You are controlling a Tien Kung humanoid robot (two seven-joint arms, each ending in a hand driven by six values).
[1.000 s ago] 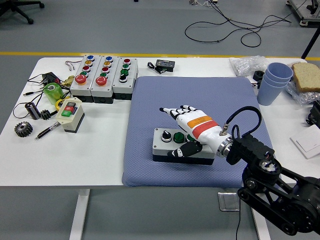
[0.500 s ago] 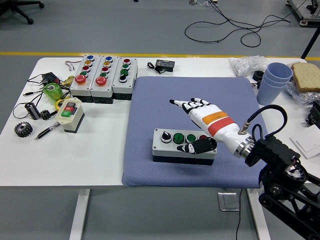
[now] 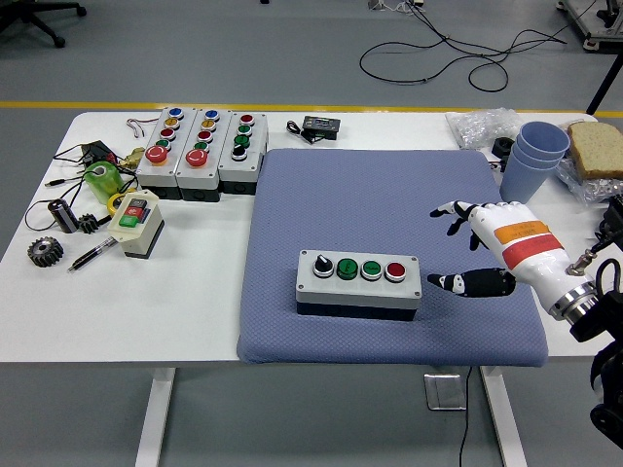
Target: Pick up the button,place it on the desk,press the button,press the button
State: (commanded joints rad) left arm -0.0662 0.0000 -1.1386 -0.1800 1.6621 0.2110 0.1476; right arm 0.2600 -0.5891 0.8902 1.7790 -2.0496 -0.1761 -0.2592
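A grey button box [image 3: 358,283] lies on the blue mat [image 3: 389,195], near its front edge. Its top carries a black knob, two green buttons and a red button [image 3: 395,270]. My right hand [image 3: 465,248] is over the mat's right part, to the right of the box and apart from it. Its fingers [image 3: 450,209] are curling shut, the thumb points left toward the box, and it holds nothing. My left arm is out of view.
Three more button boxes [image 3: 200,151] stand at the back left. A small beige switch box [image 3: 136,222], gears, a pen and a green tape roll lie at the left. Blue stacked cups [image 3: 535,161], a plastic bag and bread are at the back right.
My right hand has lifted off the button box and drawn back to the right, leaving all four controls on the box uncovered. The box has not moved.
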